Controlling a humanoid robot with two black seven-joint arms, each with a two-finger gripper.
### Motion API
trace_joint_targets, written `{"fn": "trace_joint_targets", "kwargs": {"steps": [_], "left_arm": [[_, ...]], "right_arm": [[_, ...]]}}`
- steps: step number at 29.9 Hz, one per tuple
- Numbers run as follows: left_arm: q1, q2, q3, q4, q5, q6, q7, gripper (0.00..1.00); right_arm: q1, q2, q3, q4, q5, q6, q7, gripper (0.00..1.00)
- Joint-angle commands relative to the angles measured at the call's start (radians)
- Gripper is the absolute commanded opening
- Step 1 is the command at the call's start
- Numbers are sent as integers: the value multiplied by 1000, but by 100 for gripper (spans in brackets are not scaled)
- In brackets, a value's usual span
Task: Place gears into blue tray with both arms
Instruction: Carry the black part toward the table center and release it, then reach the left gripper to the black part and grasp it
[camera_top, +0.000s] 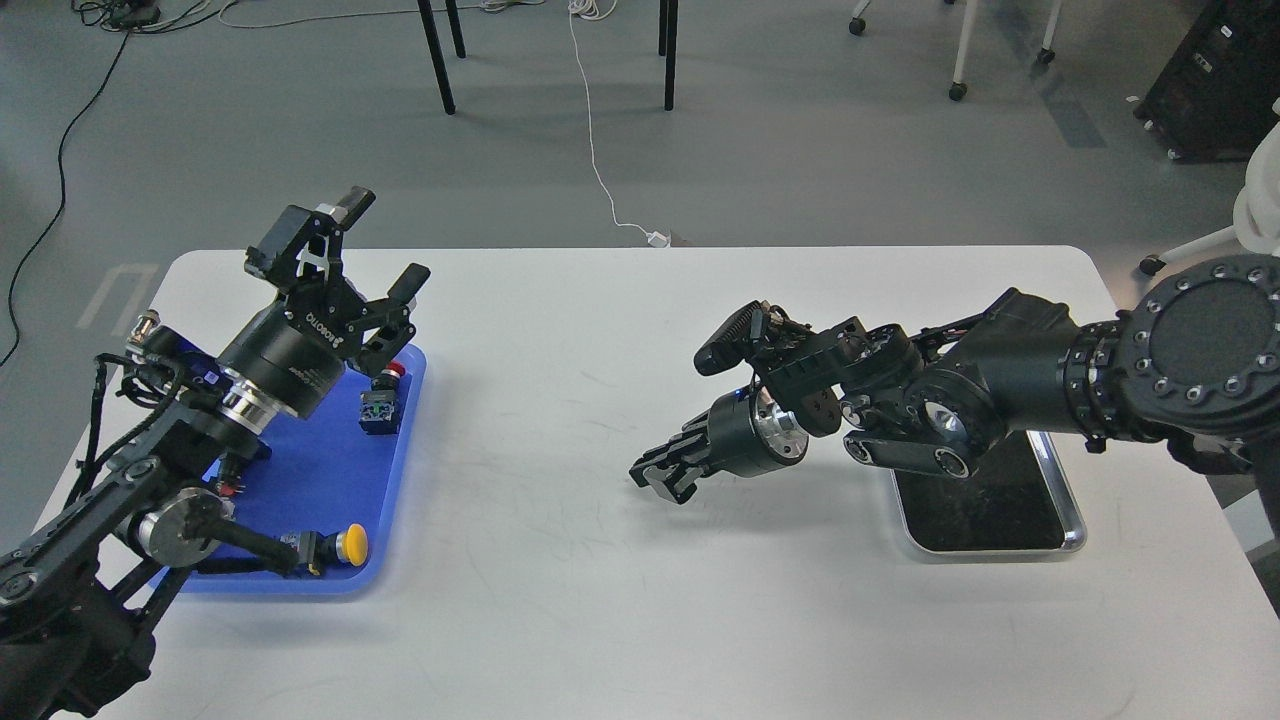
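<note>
The blue tray (330, 470) lies flat at the left side of the white surface (600, 600), partly covered by the left arm (150, 470). No gears can be made out in this view; they are too small to tell against the tray or the dark lining. On the tray's far right corner stands a push-button switch with a red cap (384, 398), and near its front edge lies a switch with a yellow cap (340, 546). The left gripper (360, 250) is raised above the far end of the tray, tilted upward, with its two fingers spread apart and nothing between them. The right arm (1010, 385) enters from the right and reaches toward the centre of the surface. The right gripper (655, 478) hangs low just above the bare surface, pointing left; its fingers appear drawn together, with no object visible in them. Beneath the right arm's wrist rests a silver tray with black lining (1000, 510), well apart from the blue tray.
</note>
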Motion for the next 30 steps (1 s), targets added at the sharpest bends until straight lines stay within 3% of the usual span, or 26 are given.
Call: {"fn": "trace_joint_targets", "kwargs": {"steps": [1,5,8,14,18,20,24,29,30], "left_arm": [[8,1,0,0,0,-1,-1,98],[8,-1,0,0,0,-1,-1,98],[8,-1,2,0,0,-1,-1,98],[8,1,2,0,0,-1,-1,98],[8,8,2,0,5,0,-1,98],[8,13,2,0,5,0,-2,98],[7,47,15,0,9,-1,-34,98],[-27,91,23,-15,162,-3,-120,98],[-35,99,25,-26,211,-3,-120,98]], "right_arm": [[-18,0,-19,-21,2,-1,0,24],[-27,0,-20,-24,2,-1,0,24],[-27,0,-20,-24,2,-1,0,32],[-25,0,-17,-24,4,-27,0,75],[-15,0,-1,-24,17,-44,0,94],[-7,0,6,-24,36,-42,0,96],[10,-122,97,-12,54,-37,0,97],[-100,-293,321,4,199,-37,0,97],[-139,-317,382,4,248,-37,0,97]]}}
